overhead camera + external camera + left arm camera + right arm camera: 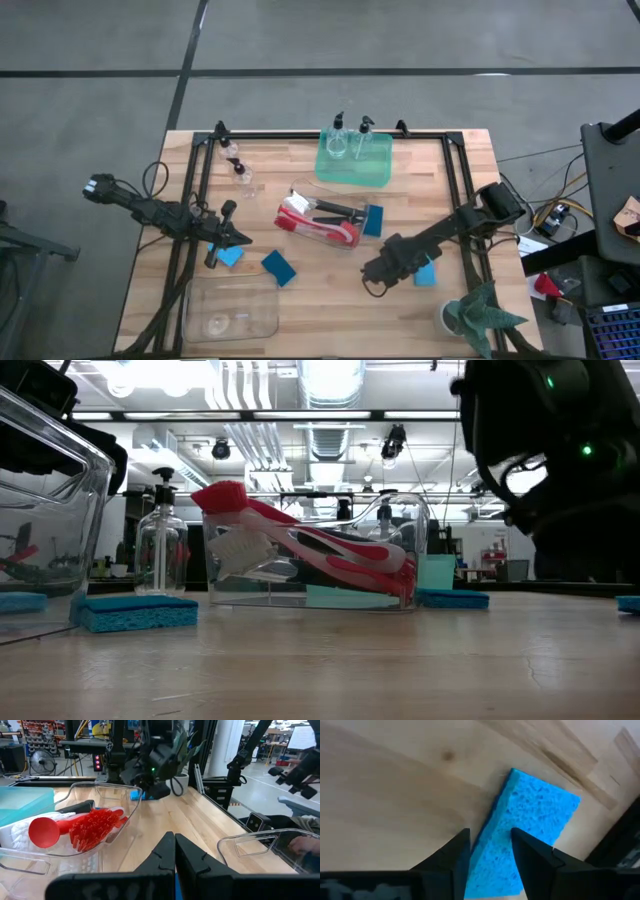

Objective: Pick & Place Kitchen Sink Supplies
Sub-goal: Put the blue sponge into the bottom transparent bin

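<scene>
The right claw (490, 851) is down at about five o'clock on the wooden bench (330, 290), spread around a small blue rectangular sponge (527, 832), probably ready to squeeze and lift.

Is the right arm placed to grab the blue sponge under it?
Probably yes. The right gripper hangs right over the sponge, jaws open with one long edge between them, and only bare table lies around it.
</scene>
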